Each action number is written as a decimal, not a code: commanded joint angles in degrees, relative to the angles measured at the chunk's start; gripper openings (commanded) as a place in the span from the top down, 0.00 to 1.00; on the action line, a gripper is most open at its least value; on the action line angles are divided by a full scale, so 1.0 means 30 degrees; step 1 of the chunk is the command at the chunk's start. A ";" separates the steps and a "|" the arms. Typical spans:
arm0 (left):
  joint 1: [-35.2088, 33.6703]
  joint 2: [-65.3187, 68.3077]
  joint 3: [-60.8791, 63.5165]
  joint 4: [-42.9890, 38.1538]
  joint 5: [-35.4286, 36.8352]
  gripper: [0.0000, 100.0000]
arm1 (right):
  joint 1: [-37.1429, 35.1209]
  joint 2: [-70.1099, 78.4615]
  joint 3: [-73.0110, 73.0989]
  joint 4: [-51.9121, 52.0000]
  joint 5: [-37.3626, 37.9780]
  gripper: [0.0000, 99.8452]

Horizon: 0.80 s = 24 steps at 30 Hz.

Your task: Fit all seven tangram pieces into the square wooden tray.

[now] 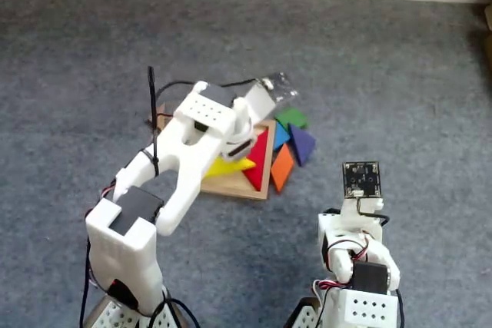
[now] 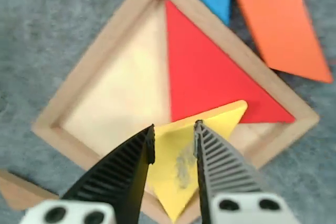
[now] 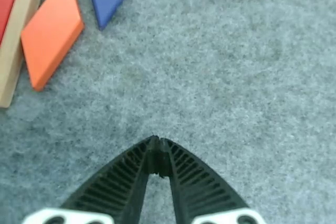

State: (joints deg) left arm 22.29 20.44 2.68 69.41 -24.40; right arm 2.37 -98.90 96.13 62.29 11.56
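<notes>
Square wooden tray (image 1: 231,188): pale wood with a raised rim, lying flat at the centre of the high view, slightly turned. Inside it, a large red triangle (image 1: 259,160) lies flat with its long edge along the right rim. A yellow triangle (image 1: 227,165) to its left overlaps one red corner and, in the left wrist view, crosses over the rim. Outside, right of the tray, lie an orange parallelogram (image 1: 282,167) just beside the rim, a light blue piece (image 1: 281,136), a dark blue triangle (image 1: 301,144), and a green piece (image 1: 292,118) uppermost.
</notes>
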 commanded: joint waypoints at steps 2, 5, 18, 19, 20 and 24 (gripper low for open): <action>0.1304 -0.0220 0.0103 0.1553 0.0147 0.87 | 0.0249 -0.0220 0.1538 0.0015 0.0205 0.98; 0.1714 -0.0220 0.0190 0.2110 0.0147 0.87 | 0.0249 -0.0220 0.1538 0.0015 0.0205 0.98; 0.1656 -0.3678 -0.0659 0.3663 0.0850 0.87 | 0.0249 -0.0220 0.1538 0.0015 0.0205 0.98; 0.1626 -0.4440 -0.0630 0.3692 0.1143 0.87 | 0.0249 -0.0220 0.1538 0.0015 0.0205 0.98; 0.1568 -0.5084 -0.0630 0.3692 0.1377 0.87 | 0.0249 -0.0220 0.1538 0.0015 0.0205 0.98; 0.0747 -0.7399 -0.0249 0.3663 0.2081 0.86 | 0.0278 -0.0220 0.1538 0.0015 0.0205 0.98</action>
State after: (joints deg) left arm 26.42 4.97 3.30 80.04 -19.56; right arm 2.37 -98.90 96.13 62.29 11.56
